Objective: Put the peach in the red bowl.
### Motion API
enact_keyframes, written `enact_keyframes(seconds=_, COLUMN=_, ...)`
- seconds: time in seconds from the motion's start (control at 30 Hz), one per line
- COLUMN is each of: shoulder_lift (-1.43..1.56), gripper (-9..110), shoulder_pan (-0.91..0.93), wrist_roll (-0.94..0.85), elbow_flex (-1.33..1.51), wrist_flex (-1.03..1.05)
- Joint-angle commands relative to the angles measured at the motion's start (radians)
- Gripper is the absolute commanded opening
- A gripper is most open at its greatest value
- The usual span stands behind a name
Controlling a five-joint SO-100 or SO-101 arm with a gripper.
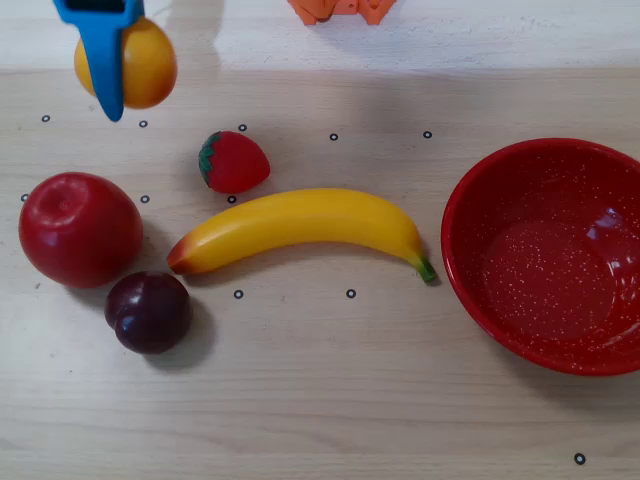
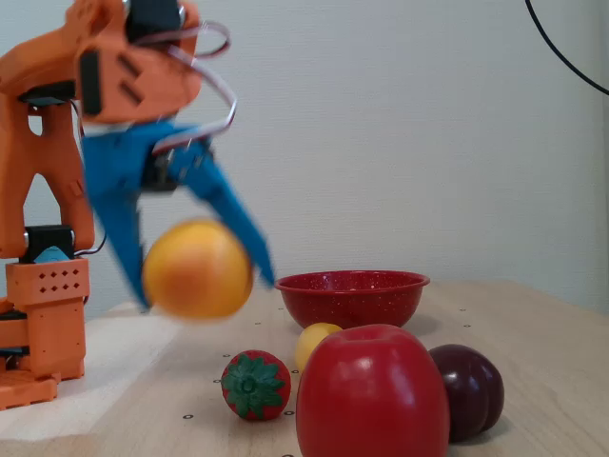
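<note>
The peach [image 1: 140, 62] is round and yellow-orange and sits between my blue fingers at the far left of the overhead view. In the fixed view the peach [image 2: 197, 269] hangs blurred above the table, with one blue finger [image 2: 119, 228] on its left and one on its right. My gripper [image 1: 120, 90] [image 2: 202, 286] is shut on it. The red bowl [image 1: 470, 200] with fine white speckles stands empty at the right edge of the overhead view. In the fixed view the bowl [image 2: 352, 297] stands behind and to the right of the peach.
Between peach and bowl lie a strawberry [image 1: 235, 162] and a banana [image 1: 300, 225], and below the peach in the overhead view lie a big red apple [image 1: 80, 228] and a dark plum [image 1: 150, 312]. The apple [image 2: 371, 400] and the plum [image 2: 466, 390] fill the fixed view's foreground. The orange arm base [image 2: 43, 314] stands at its left.
</note>
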Motion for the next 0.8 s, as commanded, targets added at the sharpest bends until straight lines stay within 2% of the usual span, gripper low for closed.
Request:
enact_keyframes(seconds=0.0, shoulder_lift=0.137, gripper=0, shoulder_pan=0.094, wrist_roll=-0.155, elbow_flex=-0.193, wrist_flex=0.044)
enact_keyframes(seconds=0.3, shoulder_lift=0.224, gripper=0, shoulder_pan=0.387, wrist_roll=-0.574, elbow_flex=-0.390, wrist_flex=0.003)
enact_keyframes(seconds=0.53, shoulder_lift=0.322, gripper=0, shoulder_pan=0.690, wrist_roll=-0.818, elbow_flex=-0.268, wrist_flex=-0.155)
enact_keyframes(seconds=0.67, shoulder_lift=0.354, gripper=0, shoulder_pan=0.865, wrist_roll=-0.881, elbow_flex=-0.153, wrist_flex=-0.341)
enact_keyframes(seconds=0.77, shoulder_lift=0.350, gripper=0, shoulder_pan=0.977, wrist_roll=-0.864, elbow_flex=-0.094, wrist_flex=-0.439)
